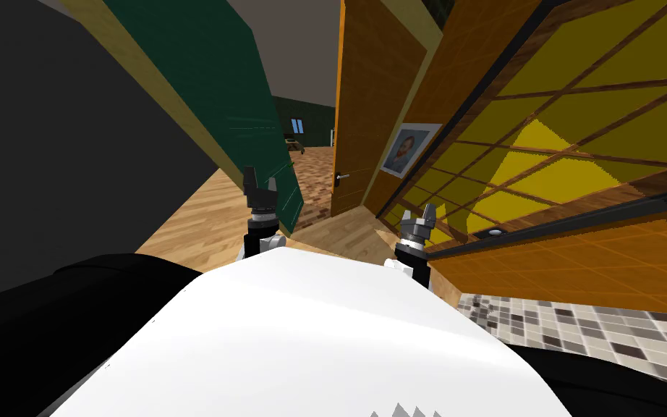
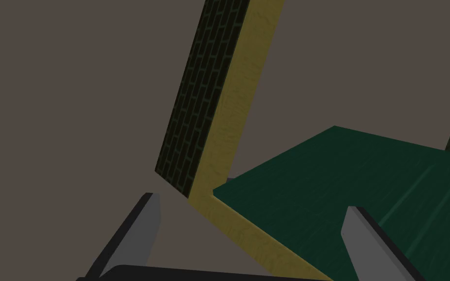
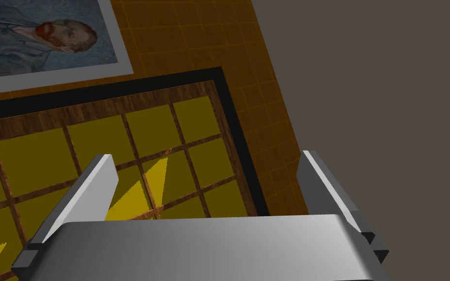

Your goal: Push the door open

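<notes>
The dark green door [image 1: 238, 108] stands swung partly open from its pale yellow frame [image 2: 241, 97].

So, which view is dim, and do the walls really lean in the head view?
Left wrist view: dim, the green door looks dark. Right wrist view: brighter, with lit triangles on the yellow panes. Head view: the lean is the wide lens's, walls splaying toward the corners.

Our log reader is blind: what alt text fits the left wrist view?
The left hand, fingers open, points at a dark green door angled away from its yellow frame. A dark brick wall edge runs beside the frame.
</notes>
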